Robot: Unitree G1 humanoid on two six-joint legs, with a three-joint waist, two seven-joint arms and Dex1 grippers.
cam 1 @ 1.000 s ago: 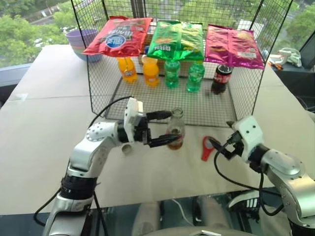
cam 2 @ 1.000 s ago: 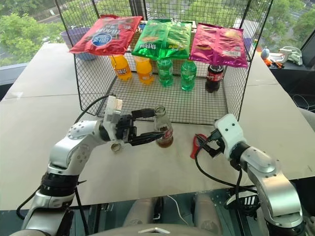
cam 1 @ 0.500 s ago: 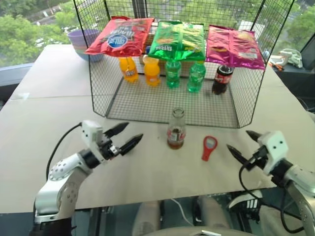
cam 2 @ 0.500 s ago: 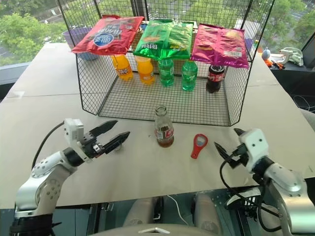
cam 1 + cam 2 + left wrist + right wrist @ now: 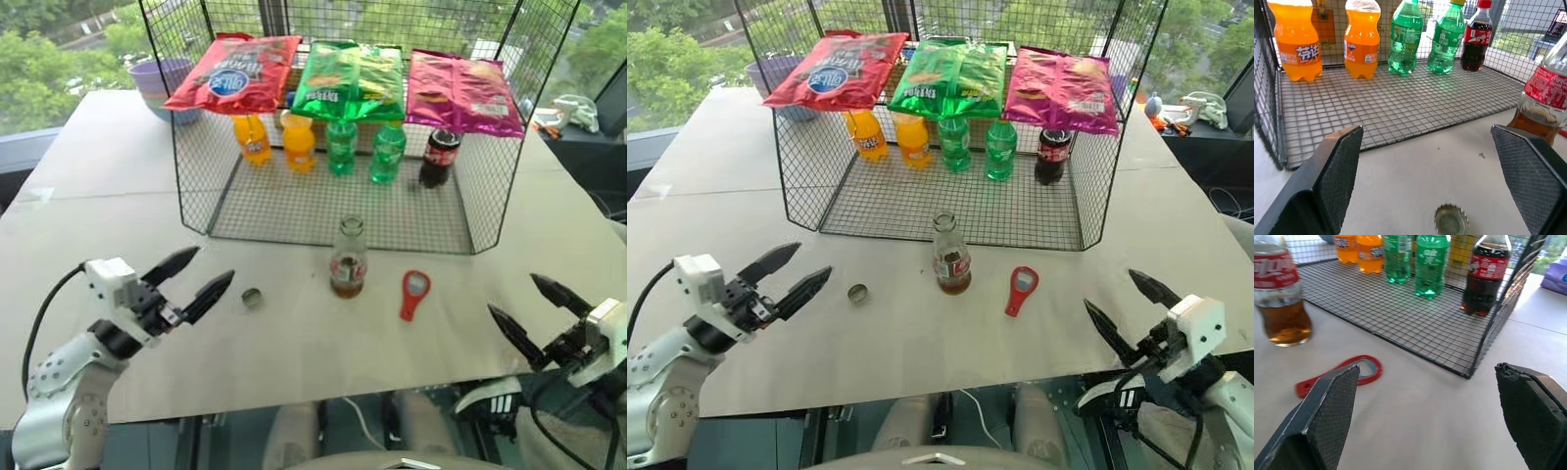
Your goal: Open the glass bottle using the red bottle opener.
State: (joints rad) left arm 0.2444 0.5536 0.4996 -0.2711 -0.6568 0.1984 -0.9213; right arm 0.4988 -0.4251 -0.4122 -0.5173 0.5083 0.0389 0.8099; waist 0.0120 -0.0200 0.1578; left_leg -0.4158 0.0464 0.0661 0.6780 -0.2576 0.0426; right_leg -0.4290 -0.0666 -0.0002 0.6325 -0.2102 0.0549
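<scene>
1. Glass bottle [image 5: 349, 258] stands uncapped on the tabletop; its cap [image 5: 252, 299] lies left of it.
2. Opener [image 5: 413, 293] lies right of the bottle.
3. Both grippers, left [image 5: 193, 281] and right [image 5: 534, 311], hang wide-jawed, empty; task looks done.

Orange bottle [image 5: 1294, 41], leftmost in wire rack [image 5: 1400, 105]: orange label, white Chinese characters "芬达". Second orange bottle [image 5: 1363, 39], next along rack: small Fanta logo. Other labels and snack bag print unreadable.
</scene>
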